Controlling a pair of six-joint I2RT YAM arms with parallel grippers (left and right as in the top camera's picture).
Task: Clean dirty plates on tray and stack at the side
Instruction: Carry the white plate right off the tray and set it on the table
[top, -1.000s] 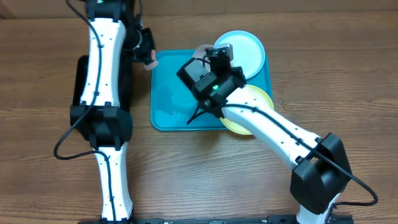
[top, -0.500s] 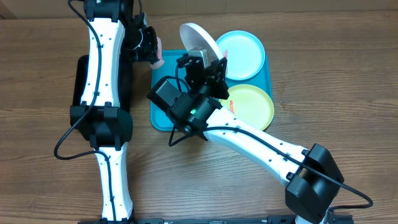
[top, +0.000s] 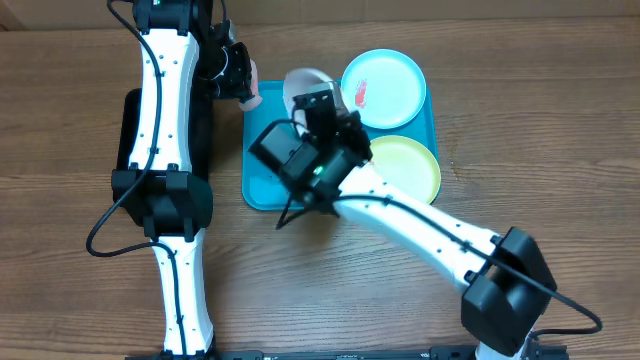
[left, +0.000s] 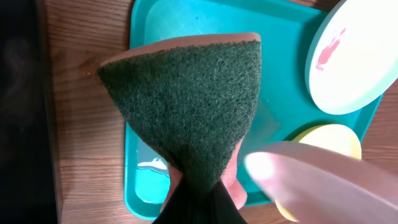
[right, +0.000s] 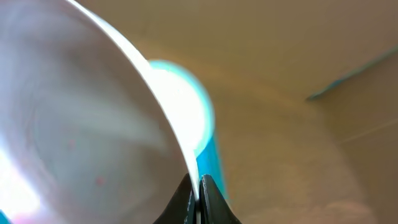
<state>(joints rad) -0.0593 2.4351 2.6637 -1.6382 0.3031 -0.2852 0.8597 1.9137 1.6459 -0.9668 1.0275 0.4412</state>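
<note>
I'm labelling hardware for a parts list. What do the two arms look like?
Both arms match: the left arm and right arm have smooth white tube-shaped links joined by blocky black joints, with thin black cables looping outside. A small green light glows near the right wrist. The fingers are black.

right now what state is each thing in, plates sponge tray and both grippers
white plate, held above the tray, rim pinched in right gripper
blue-rimmed plate, lying on tray corner, red smear
yellow-green plate, lying on tray
sponge, clamped in left gripper
tray, flat, holding two plates
</note>
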